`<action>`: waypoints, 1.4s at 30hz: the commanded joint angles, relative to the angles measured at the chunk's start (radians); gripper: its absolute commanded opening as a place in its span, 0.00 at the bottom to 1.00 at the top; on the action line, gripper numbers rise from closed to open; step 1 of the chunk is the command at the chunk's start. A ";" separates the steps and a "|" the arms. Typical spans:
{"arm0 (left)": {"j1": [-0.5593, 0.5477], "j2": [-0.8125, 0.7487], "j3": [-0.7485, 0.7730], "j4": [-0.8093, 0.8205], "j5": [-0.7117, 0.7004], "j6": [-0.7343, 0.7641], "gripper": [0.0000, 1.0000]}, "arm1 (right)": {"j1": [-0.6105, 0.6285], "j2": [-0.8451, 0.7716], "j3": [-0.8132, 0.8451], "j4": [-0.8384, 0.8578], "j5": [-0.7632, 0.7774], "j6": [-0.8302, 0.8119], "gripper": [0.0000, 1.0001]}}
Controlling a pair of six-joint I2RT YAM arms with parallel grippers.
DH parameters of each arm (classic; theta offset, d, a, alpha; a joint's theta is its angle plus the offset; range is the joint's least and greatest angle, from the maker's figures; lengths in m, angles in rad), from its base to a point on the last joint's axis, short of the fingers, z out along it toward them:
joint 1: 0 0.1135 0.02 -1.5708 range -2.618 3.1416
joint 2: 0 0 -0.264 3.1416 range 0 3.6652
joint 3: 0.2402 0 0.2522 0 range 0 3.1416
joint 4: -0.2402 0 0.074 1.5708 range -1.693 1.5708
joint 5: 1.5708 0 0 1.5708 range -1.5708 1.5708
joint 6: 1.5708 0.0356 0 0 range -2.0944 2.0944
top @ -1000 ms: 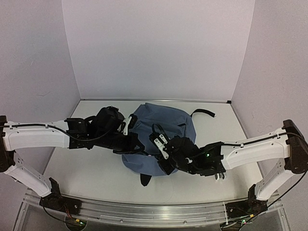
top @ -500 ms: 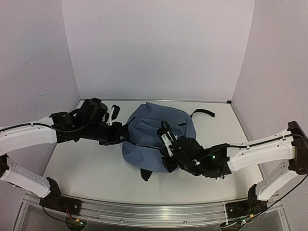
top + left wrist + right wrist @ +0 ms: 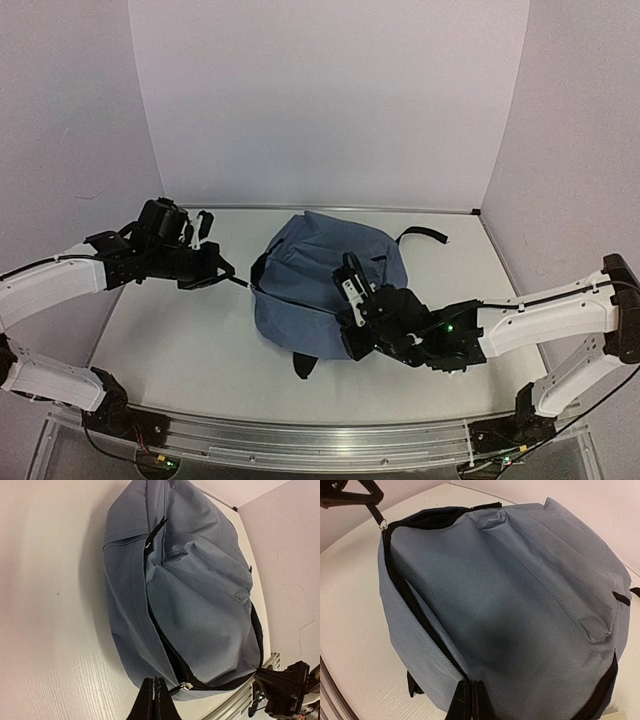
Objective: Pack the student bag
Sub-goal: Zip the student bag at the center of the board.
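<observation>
— How do my 2 arms sit?
— Your left arm reaches in from the left, wrist raised, left tool (image 3: 228, 277) pinched tight on the zipper pull (image 3: 383, 525). Your right arm stretches in low from the right, right tool (image 3: 348, 347) clamped on the student bag (image 3: 320, 265)'s near edge.

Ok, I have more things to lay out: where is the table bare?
Bare: the near-left table between left arm and student bag, and the far-right corner beyond the black strap. Crowded at the bag's near-right, under the right arm.
</observation>
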State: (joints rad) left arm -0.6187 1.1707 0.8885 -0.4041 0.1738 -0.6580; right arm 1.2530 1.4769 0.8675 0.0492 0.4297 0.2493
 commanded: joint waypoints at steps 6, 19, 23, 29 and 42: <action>0.033 -0.010 -0.006 0.134 0.210 0.134 0.00 | -0.001 0.052 0.213 -0.183 -0.057 -0.019 0.56; 0.033 -0.058 0.009 0.091 0.211 0.129 0.00 | -0.001 0.373 0.516 -0.161 -0.112 -0.146 0.84; 0.033 -0.053 0.013 0.077 0.214 0.129 0.00 | 0.000 0.453 0.591 -0.161 -0.066 -0.192 0.84; 0.033 -0.049 0.014 0.071 0.207 0.125 0.00 | -0.001 0.543 0.695 -0.161 -0.031 -0.239 0.73; 0.039 0.036 0.046 0.025 -0.024 0.050 0.00 | 0.017 0.478 0.640 -0.161 -0.035 -0.232 0.00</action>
State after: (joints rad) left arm -0.5915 1.1716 0.8683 -0.3709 0.2559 -0.5782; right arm 1.2575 2.0354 1.5476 -0.1220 0.3771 0.0120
